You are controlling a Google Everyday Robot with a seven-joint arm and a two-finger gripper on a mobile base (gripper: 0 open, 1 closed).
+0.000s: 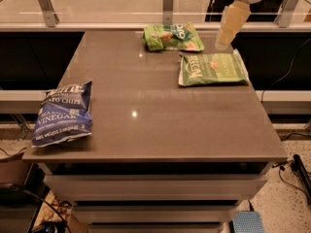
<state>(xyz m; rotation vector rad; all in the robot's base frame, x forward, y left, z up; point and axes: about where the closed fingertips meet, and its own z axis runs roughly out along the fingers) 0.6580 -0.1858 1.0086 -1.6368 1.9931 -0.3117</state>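
Nearest to me, under the front edge of the desk [160, 115], I see pale drawer fronts [155, 186] stacked one below another. On the desk's near left corner lies a blue chip bag [63, 113], flat, label up, its lower end reaching the desk's left edge. The middle of the brown top carries only a small glint of light.

Further back on the right lies a light green bag [212, 68], flat and face up, close to the right edge. Just beyond it, towards the middle of the far edge, a darker green bag [172, 36] lies crumpled. The two are near each other, but I cannot tell whether they touch.

My gripper [222, 44] hangs over the far right corner, its cream tip pointing down and a little left, well above the table near the light green bag's far edge and to the right of the darker one. It carries nothing that I can see, and I cannot tell whether it is open or closed. Behind it runs a glass railing [167, 4] with metal posts.
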